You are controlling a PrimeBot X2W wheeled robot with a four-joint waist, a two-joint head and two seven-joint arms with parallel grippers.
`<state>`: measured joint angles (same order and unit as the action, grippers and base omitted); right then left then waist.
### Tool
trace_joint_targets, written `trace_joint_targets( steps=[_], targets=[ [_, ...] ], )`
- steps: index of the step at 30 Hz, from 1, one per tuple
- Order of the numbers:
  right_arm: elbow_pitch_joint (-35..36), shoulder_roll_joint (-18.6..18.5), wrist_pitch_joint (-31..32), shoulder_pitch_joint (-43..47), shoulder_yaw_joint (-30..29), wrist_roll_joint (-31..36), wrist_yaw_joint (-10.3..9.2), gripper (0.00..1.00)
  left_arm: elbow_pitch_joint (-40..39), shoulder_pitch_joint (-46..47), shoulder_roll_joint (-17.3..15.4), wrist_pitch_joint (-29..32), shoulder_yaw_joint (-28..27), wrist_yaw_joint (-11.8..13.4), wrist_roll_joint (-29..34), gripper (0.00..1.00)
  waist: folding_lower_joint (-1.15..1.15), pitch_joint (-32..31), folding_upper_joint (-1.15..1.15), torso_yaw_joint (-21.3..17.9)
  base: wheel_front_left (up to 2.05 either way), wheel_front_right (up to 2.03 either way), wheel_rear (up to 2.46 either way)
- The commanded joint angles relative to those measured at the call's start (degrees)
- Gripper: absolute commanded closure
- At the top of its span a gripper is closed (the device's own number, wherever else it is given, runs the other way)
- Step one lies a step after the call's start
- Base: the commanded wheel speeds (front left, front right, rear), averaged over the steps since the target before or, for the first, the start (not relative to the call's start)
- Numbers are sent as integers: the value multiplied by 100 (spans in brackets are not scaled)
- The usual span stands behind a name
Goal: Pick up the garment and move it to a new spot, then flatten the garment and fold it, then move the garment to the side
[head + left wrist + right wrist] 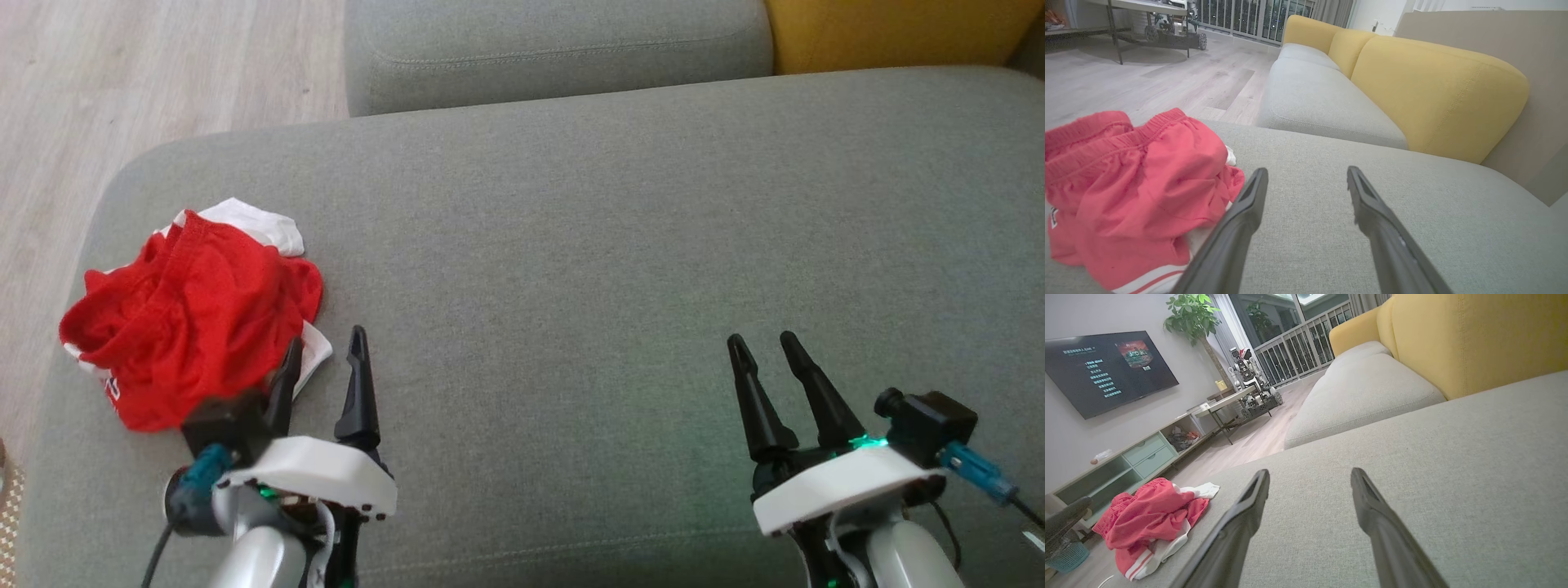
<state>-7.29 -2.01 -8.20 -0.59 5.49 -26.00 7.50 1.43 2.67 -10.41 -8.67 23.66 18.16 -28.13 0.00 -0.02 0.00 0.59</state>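
Here, right end effector [763, 337] and left end effector [325, 339] gape empty — left possibly grazing garment [188, 327].

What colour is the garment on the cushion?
The garment is red with white trim; the head view shows it best.

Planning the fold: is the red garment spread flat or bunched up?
Bunched: the red garment lies in a crumpled heap, folds overlapping, on the grey cushion.
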Motion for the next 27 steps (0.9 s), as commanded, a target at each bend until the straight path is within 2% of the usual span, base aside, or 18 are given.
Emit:
trace_joint_targets(
  steps=[1, 15, 27],
  targets=[
    [266, -60, -129, -281, 127, 242, -1, 0, -268, 350, -99, -89, -74, 38, 237, 0, 0, 6, 0, 8, 0, 0, 0],
    [287, -71, -349, -286, 185, 1142, -1, 0, -303, 307, -49, -306, 38, 20, 1080, 0, 0, 15, 0, 42, 0, 0, 0],
    [148, -81, -553, -294, 158, 2013, -1, 0, -200, 205, 132, -507, -38, -222, 1776, 0, 0, 17, 0, 66, 0, 0, 0]
  ],
)
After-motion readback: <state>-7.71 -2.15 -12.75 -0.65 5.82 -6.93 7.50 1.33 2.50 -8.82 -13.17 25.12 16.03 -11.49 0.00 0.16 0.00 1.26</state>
